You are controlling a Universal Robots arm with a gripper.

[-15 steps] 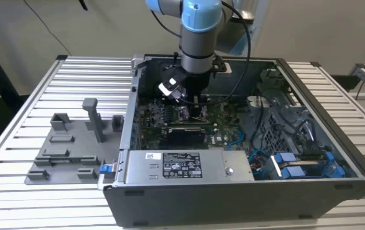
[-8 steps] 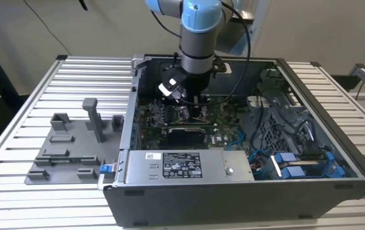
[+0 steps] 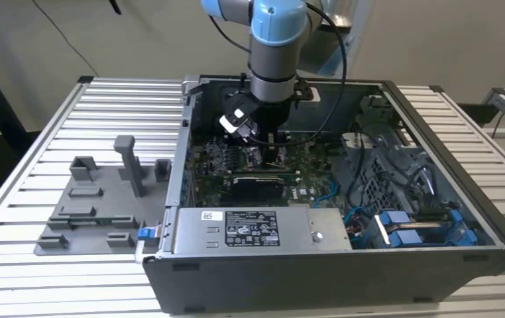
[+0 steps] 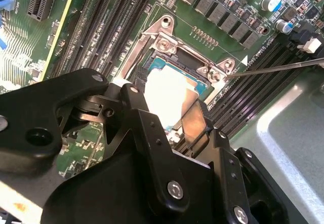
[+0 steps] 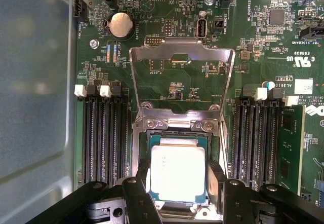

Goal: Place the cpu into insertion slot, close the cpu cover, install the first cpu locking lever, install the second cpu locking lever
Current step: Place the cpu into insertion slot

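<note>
The cpu [image 5: 178,171] in the hand's [image 5: 179,177] grasp over insertion slot [image 5: 177,134]; cpu cover [image 5: 212,52] open in first wrist view

Before me an open computer case [image 3: 323,281] sits on a slatted table [image 3: 49,112], with a grey fixture plate [image 3: 93,212] beside it. On the board I see a coin battery [image 5: 120,25] near 2 white latches [image 5: 79,90].

Silver-grey arm [image 3: 273,83], pale blue joint caps [image 3: 278,18], black cable [image 3: 344,59], black hand [image 5: 178,181] with silver screws [image 4: 175,189].

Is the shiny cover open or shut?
Open. The cover is swung back, the board shows through its cut-out, and the cpu lies uncovered.
</note>
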